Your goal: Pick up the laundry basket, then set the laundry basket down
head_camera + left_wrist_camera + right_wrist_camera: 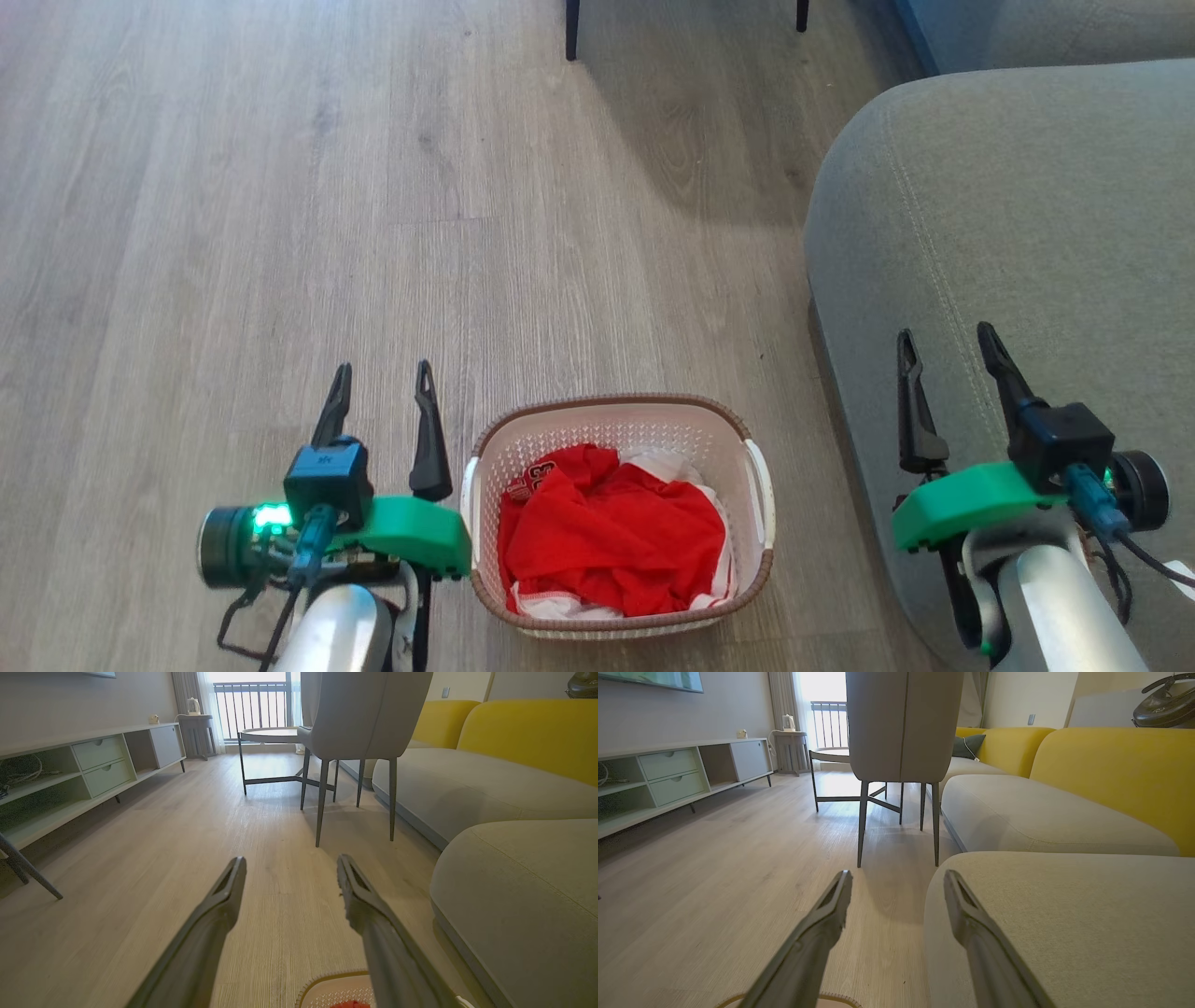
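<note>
While the left hand [385, 367] and the right hand [944, 330] both hang released, each with its two dark fingers spread and gripping nothing, one laundry basket [607, 431] sits upright on the wooden floor [280, 233] between them. Left hand is just beside the basket's left wall, not touching it. Right hand is well off to the other side, over the grey sofa cushion [1008, 233]. Count the basket's parts: one brown woven-look rim, perforated pinkish-beige walls, two white side handles, one on each side. Inside, one crumpled red garment [611, 541] lies on top, with white fabric [667, 462] peeking out around its edges. The basket stands near the sofa's base, with a strip of floor between. Over on the left wrist view, one grey chair [359, 714] stands ahead on four thin dark legs, one round side table [268, 732] behind it, and two yellow backrests [528, 732] line the sofa. The basket's rim just pokes in at the bottom edge there.
</note>
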Robot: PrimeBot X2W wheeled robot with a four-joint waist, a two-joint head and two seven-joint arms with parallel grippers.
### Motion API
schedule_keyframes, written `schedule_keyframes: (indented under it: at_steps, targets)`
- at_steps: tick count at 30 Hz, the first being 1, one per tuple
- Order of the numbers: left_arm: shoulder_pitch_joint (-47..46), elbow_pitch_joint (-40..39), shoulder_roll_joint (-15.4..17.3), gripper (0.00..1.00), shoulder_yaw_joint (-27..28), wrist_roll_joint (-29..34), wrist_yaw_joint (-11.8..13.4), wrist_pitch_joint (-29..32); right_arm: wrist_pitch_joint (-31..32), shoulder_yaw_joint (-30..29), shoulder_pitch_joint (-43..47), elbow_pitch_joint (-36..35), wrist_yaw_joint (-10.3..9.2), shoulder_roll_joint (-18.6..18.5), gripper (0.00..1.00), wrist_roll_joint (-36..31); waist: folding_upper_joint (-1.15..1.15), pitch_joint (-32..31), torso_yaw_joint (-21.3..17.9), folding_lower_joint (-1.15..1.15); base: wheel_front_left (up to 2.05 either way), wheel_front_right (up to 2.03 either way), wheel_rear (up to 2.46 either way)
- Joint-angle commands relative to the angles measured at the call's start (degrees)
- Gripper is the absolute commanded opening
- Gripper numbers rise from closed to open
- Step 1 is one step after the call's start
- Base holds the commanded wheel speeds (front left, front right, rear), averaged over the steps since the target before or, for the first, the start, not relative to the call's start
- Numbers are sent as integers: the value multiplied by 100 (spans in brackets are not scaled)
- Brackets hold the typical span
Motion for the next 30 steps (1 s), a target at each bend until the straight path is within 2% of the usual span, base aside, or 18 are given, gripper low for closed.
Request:
schedule_keyframes:
  at_steps: [1,18,30]
  targets:
    - [-182,-105,-6,100,189,-67,-37,-30,-29,135,-182,-150,41,28,100,11,0,3,0,0,0,0,0]
    - [-205,46,-8,100,200,-332,-163,-30,-29,177,-214,-122,41,12,100,-2,0,54,32,0,0,0,0]
    - [-225,33,-8,100,174,-385,-127,-30,-29,206,-219,-139,41,-29,100,25,0,86,54,0,0,0,0]
